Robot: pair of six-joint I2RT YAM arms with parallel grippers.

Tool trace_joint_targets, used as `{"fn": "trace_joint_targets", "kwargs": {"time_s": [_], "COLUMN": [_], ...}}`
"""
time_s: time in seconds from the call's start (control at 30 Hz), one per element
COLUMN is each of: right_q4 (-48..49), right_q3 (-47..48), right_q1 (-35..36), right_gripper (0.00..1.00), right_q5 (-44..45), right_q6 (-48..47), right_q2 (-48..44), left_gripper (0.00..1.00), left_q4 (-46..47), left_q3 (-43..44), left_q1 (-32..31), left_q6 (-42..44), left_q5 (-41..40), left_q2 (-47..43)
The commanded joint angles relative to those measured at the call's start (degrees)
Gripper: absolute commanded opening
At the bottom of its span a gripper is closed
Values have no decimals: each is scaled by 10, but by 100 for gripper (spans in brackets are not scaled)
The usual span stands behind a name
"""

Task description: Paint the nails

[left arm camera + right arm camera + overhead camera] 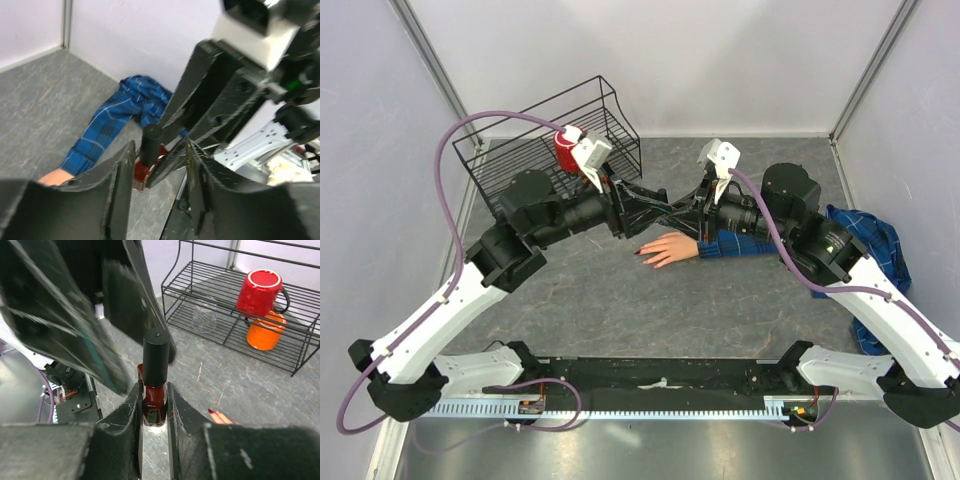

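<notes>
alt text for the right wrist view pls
The right gripper clamps a red polish bottle with a black cap; the left gripper's blurred fingers stand open beside the cap. Behind, a wire rack holds two mugs.

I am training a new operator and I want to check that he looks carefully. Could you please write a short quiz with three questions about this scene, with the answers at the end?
1. True or false: the right gripper is closed on the red glass body of the polish bottle.
2. Where is the red mug? A) in the wire rack; B) on the fake hand; C) between the fingers of the left arm.
3. Fill in the blank: the bottle's cap is ____ in colour.

Key: 1 true; 2 A; 3 black.
</notes>
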Motion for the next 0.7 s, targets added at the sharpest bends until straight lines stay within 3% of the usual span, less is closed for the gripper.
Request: {"fn": "trace_joint_targets", "kwargs": {"time_s": [0.0, 0.07, 0.17, 0.2, 0.23, 0.33, 0.37, 0.4, 0.43, 0.47, 0.5, 0.53, 0.57, 0.63, 0.67], "right_q4": [9, 8, 8, 8, 9, 13, 14, 34, 63, 110, 211, 230, 224, 204, 167], "right_q3": [27, 27, 26, 25, 25, 22, 20, 16, 9, -21, -38, -52, -53, -47, -41], "right_q1": [1, 2, 2, 2, 1, 2, 3, 2, 2, 3, 3, 3, 3, 0, 0], "right_gripper": [0, 0, 0, 0, 0, 0, 0, 0, 0, 0, 0, 0, 0, 0, 0], "right_q5": [24, 24, 20, 15, 6, -95, -222, -288, -341, -416, -424, -421, -406, -388, -378], "right_q6": [-8, -9, -9, -12, -13, -21, -23, -23, 20, 64, 104, 133, 130, 110, 96], "right_q2": [-8, -9, -10, -11, -12, -19, -19, -22, -25, -30, -45, -52, -59, -61, -58], "left_gripper": [46, 41, 21, 8, 2, 2, 2, 2, 2, 2, 2, 2, 2, 2, 2], "left_q4": [-15, -18, -13, -12, -10, 39, 84, 254, 344, 446, 588, 618, 608, 502, 428], "left_q3": [25, 29, 37, 38, 42, 36, 22, 3, -31, -42, -48, -45, -38, -20, -5], "left_q1": [-19, -20, -20, -20, -19, 10, 44, 63, 79, 106, 115, 131, 139, 155, 158], "left_q6": [48, 48, 51, 53, 57, 49, -24, -89, -164, -308, -369, -407, -415, -374, -270], "left_q5": [-62, -54, -14, 1, 20, 221, 382, 450, 497, 554, 572, 584, 586, 567, 552], "left_q2": [19, 25, 37, 44, 48, 71, 78, 86, 112, 127, 145, 171, 180, 180, 175]}}
